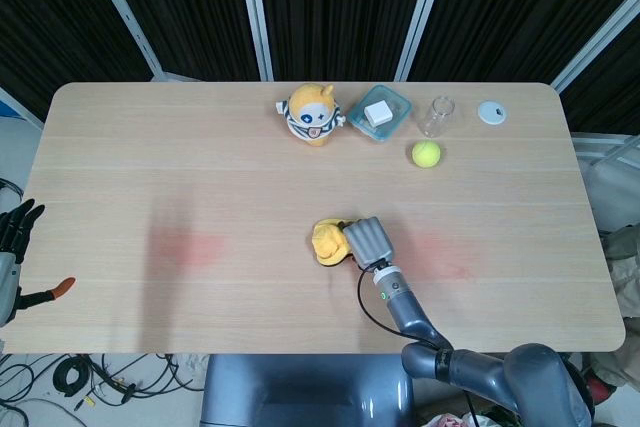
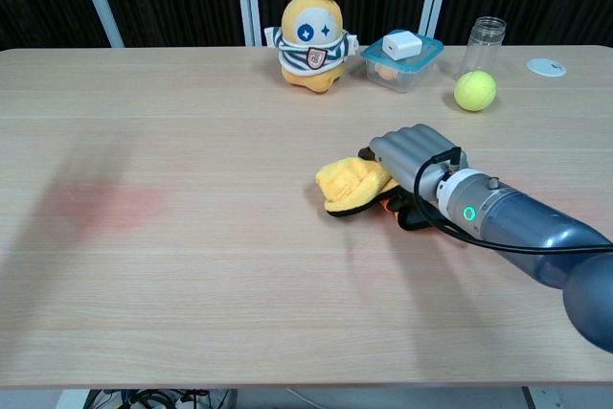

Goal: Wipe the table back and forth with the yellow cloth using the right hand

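Note:
The yellow cloth (image 1: 327, 242) (image 2: 351, 185) lies bunched on the wooden table (image 1: 200, 177) (image 2: 192, 265), just right of its middle. My right hand (image 1: 367, 241) (image 2: 414, 155) grips the cloth's right side, fingers curled down over it and pressing it onto the tabletop. The forearm runs back toward the near right edge. My left hand (image 1: 14, 237) hangs off the table's left edge in the head view, fingers spread, holding nothing; the chest view does not show it.
Along the far edge stand a yellow plush toy (image 1: 314, 113) (image 2: 313, 39), a teal lidded box (image 1: 380, 113) (image 2: 402, 59), a clear glass jar (image 1: 435, 116) (image 2: 486, 37), a white disc (image 1: 491, 113) (image 2: 546, 67) and a tennis ball (image 1: 426, 154) (image 2: 475, 91). A reddish patch (image 1: 185, 245) marks the table's left.

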`<state>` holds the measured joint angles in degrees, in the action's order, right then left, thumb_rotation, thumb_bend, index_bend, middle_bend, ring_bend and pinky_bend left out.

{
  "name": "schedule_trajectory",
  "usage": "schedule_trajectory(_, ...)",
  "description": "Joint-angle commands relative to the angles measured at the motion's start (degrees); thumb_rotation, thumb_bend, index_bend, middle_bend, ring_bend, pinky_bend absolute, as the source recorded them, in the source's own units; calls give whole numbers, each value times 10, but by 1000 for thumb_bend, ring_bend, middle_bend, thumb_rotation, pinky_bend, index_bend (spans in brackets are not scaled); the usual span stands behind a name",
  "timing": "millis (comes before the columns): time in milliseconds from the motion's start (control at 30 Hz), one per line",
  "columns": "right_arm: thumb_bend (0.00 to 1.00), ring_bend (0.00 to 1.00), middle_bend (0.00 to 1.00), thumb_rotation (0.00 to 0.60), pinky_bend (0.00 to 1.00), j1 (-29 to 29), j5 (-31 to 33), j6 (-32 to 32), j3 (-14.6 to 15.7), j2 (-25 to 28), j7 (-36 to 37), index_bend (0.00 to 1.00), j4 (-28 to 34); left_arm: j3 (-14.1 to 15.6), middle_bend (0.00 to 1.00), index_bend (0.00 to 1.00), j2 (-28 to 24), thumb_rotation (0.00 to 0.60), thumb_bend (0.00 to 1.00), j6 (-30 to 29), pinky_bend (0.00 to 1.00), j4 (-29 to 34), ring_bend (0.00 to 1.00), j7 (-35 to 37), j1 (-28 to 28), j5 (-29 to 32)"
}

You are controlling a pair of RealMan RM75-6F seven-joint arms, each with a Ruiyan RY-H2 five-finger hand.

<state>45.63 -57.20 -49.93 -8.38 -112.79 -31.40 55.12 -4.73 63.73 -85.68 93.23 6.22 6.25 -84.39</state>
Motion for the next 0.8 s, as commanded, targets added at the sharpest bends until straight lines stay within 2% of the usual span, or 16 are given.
schedule_trajectory(33, 609, 638, 598, 600, 713, -4, 1, -7, -3, 7, -7, 674, 3, 0, 0, 0, 0, 600, 23, 0, 29, 0, 0, 0, 0, 0)
schedule_trajectory(367, 611, 638, 598, 600, 714, -9, -6, -11, -3, 17, -18, 675, 33, -1, 0, 0, 2, 600, 23, 0, 29, 0, 0, -2, 0, 0)
schedule_trajectory(800, 611, 638, 598, 600, 714, 11, -25, 11, 4, -41, -26, 677, 43, -2, 0, 0, 1, 600, 23, 1, 29, 0, 0, -1, 1, 3)
